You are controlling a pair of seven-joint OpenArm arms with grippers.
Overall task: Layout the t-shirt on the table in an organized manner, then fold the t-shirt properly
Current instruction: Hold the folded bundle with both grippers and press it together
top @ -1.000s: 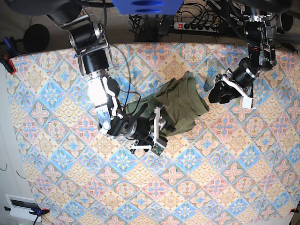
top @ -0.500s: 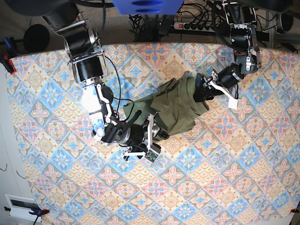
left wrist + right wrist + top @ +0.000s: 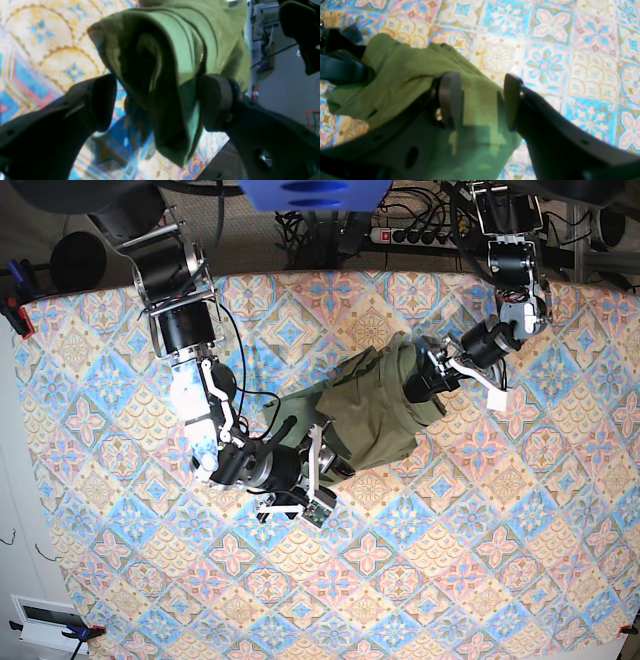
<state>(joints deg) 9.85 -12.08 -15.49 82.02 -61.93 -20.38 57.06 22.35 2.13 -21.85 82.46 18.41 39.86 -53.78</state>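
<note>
T-shirt lies bunched mid-surface — we see the left hand spread wide around its 3 o'clock fold, the right hand parted over its 8 o'clock edge, gripping nothing.

Both arms low, jaws apart.

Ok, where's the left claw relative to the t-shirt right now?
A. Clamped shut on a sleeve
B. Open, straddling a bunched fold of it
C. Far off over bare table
B: in the left wrist view the left claw stands wide with a bunched fold of the t-shirt between its fingers.
</note>
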